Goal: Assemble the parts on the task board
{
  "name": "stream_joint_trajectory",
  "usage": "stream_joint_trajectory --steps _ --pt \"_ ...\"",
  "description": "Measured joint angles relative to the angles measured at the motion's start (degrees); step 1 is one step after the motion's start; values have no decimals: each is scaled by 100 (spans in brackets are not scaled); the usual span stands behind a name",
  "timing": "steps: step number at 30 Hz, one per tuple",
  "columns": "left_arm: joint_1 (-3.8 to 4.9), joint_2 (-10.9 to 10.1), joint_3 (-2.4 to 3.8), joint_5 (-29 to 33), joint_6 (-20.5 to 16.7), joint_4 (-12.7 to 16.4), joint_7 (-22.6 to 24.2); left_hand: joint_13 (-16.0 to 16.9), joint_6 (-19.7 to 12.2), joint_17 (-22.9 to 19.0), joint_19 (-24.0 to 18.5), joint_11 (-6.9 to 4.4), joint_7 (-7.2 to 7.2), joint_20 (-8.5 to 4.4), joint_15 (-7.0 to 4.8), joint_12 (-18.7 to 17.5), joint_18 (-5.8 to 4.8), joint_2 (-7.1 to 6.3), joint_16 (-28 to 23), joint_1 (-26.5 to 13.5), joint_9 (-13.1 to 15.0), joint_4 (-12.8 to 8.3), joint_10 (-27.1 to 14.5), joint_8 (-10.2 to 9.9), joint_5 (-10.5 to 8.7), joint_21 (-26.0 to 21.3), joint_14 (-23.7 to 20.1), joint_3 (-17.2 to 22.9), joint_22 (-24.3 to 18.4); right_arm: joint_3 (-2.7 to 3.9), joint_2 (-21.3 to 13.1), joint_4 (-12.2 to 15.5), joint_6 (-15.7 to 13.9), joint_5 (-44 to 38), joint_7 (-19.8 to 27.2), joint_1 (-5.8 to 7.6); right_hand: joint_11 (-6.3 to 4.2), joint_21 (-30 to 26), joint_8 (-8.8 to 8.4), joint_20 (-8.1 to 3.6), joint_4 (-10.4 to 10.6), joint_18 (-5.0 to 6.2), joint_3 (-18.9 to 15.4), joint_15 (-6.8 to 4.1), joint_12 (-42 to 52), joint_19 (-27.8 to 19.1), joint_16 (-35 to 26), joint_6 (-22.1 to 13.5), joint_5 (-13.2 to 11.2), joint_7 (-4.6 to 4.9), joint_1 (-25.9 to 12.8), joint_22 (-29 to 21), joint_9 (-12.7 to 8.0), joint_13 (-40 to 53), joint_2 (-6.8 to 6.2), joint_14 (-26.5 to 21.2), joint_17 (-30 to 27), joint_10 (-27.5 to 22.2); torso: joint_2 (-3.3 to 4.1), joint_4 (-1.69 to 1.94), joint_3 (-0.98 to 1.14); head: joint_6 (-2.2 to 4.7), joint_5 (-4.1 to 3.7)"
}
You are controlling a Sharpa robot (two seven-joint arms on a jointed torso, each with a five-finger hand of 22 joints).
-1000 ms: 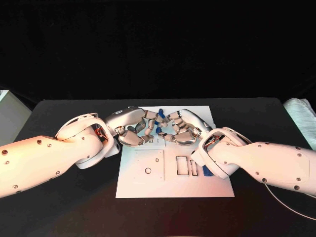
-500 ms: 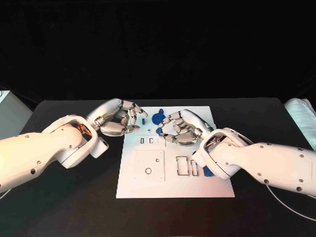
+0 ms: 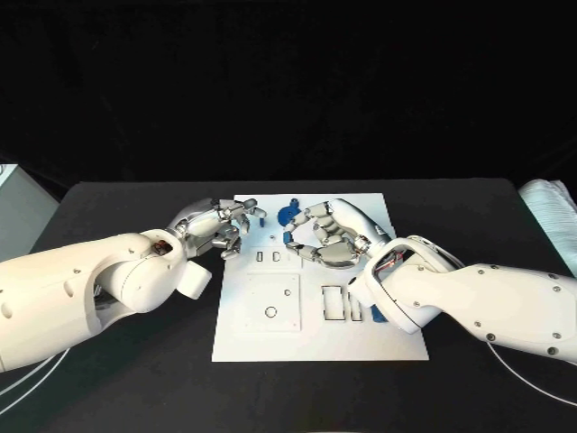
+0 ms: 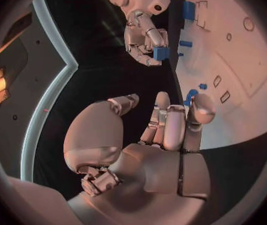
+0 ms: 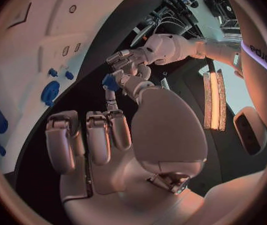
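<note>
The white task board (image 3: 321, 338) lies in the middle of the black table. My right hand (image 3: 325, 236) hovers over its far part and pinches a small blue block (image 4: 160, 52) between thumb and a finger; the right wrist view shows the same block (image 5: 110, 81) at the fingertips. My left hand (image 3: 217, 230) is at the board's left edge, fingers spread, holding nothing (image 4: 152, 150). A round blue part (image 3: 288, 215) sits near the board's far edge. Another blue part (image 3: 380, 314) lies beside my right forearm.
Several rectangular slots and a small round hole (image 3: 271, 312) mark the board's near half. A white box (image 3: 3, 212) stands off the table's left side. A pale padded object (image 3: 555, 221) lies at the right edge. Small blue parts (image 5: 52, 72) rest on the board.
My left hand has drawn back from the right hand, moving left to the board's edge. The right hand has stayed over the far part of the board.
</note>
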Motion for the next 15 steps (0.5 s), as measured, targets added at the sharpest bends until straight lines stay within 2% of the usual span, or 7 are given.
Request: stream_joint_trajectory --steps 1,2,5,7,9,12,15 --pt "-3 27 0 110 43 -3 -49 0 32 49 97 -29 9 -16 -20 16 -8 45 39 -46 0 78 29 25 0 48 61 -74 93 0 0 10 -14 -3 14 0 0 0 0 0 0 0 0 0 0 0 0 0 0 0 0 0 0 0 0 0 0 0 -1 2 -1 -3 0" --pt "-5 53 -1 208 79 -5 -98 3 43 78 180 -38 9 -36 -45 20 -98 102 71 -102 -4 188 71 31 0 94 107 -136 181 0 0 18 -28 -7 29 0 0 0 0 0 0 0 0 0 0 0 0 0 0 0 0 0 0 0 0 0 0 0 -1 3 -1 -8 0" --pt "-14 133 -3 473 178 -15 -243 163 63 86 366 -57 30 -69 -70 103 -97 243 130 -320 -42 419 287 32 0 197 228 -324 378 0 3 46 -80 -22 70 -1 0 0 0 0 0 0 0 0 0 0 0 0 0 0 0 0 -2 0 0 0 0 0 -5 9 -1 -16 7" --pt "-17 178 -3 606 232 -21 -330 296 113 86 476 -78 19 -91 -82 152 -97 316 174 -564 -76 450 450 32 0 263 241 -493 506 1 11 64 -114 -40 94 -3 0 0 -1 0 0 0 0 0 0 0 0 0 0 0 0 -1 0 0 0 0 0 0 -7 9 -1 -18 11" --pt "-18 211 -3 696 275 -23 -390 434 118 86 551 -94 23 -106 -90 194 -185 381 185 -728 -99 456 594 32 0 309 249 -638 598 1 17 70 -143 -56 119 -4 0 0 -2 0 -10 0 10 0 0 0 0 -1 0 1 0 -1 3 0 0 0 0 0 -8 9 -1 -20 15" --pt "-19 263 -3 797 342 -23 -469 610 207 86 610 -113 29 -125 -91 254 -186 469 215 -879 -118 462 764 32 0 351 250 -763 695 1 27 80 -180 -78 145 -5 0 0 -5 0 -16 0 16 0 0 0 0 -6 0 6 0 -1 3 0 0 0 0 0 -8 9 -1 -22 20" --pt "-20 319 -1 882 419 -17 -537 952 332 86 757 -151 -13 -150 -122 367 -186 642 289 -1170 -147 461 1074 -13 0 455 281 -909 875 1 40 82 -210 -102 171 -5 0 0 -6 0 -16 0 16 0 0 0 0 -6 0 6 0 -1 3 0 0 0 0 0 -8 12 -1 -26 20"
